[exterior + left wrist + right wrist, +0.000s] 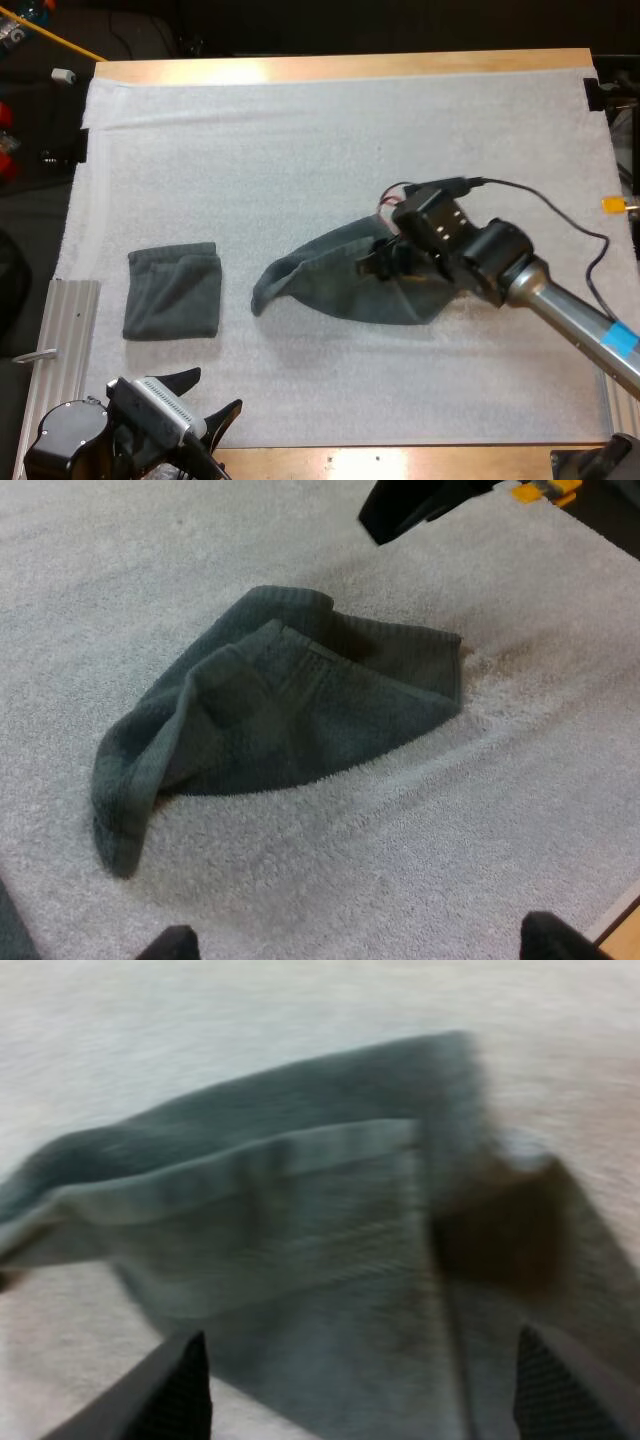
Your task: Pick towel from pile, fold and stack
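Note:
A crumpled dark grey-green towel (335, 283) lies loosely folded over itself in the middle of the white mat (300, 150). My right gripper (385, 262) hovers just over its right part, open, fingers (175, 1385) spread above the cloth (330, 1250) and holding nothing. A neatly folded towel (172, 292) rests flat at the mat's left. My left gripper (205, 400) waits near the front edge, open and empty, fingertips (555, 940) wide apart and short of the crumpled towel (290, 710). The right gripper (415, 505) shows dark beyond that towel.
A ribbed metal rail (60, 340) runs along the mat's left front side. The wooden table edge (340, 66) borders the far side. Bare mat stretches behind and in front of both towels.

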### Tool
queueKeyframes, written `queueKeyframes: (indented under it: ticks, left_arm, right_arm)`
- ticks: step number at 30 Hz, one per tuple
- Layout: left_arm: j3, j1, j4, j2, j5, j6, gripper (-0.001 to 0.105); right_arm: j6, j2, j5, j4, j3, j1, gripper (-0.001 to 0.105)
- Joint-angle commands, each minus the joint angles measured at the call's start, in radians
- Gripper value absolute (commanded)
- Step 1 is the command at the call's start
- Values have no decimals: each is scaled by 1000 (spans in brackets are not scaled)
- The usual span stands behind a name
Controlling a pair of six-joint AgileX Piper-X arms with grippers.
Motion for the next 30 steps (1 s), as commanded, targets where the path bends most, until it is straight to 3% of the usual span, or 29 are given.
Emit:
queueKeyframes:
  ticks: [1, 13, 23, 30]
  left_arm:
    - [-9, -4, -6, 1, 14, -4, 62]
    - [-9, -4, -6, 1, 14, -4, 62]
    - [-9, -4, -6, 1, 14, -4, 62]
    - [-9, -4, -6, 1, 14, -4, 62]
  right_arm:
    - [-15, -8, -4, 23, -5, -21, 61]
    - [-72, -8, -18, 71, 123, -219, 55]
    - [-95, -8, -143, -118, 300, -281, 55]
    - [-63, 67, -153, -197, 316, -281, 55]
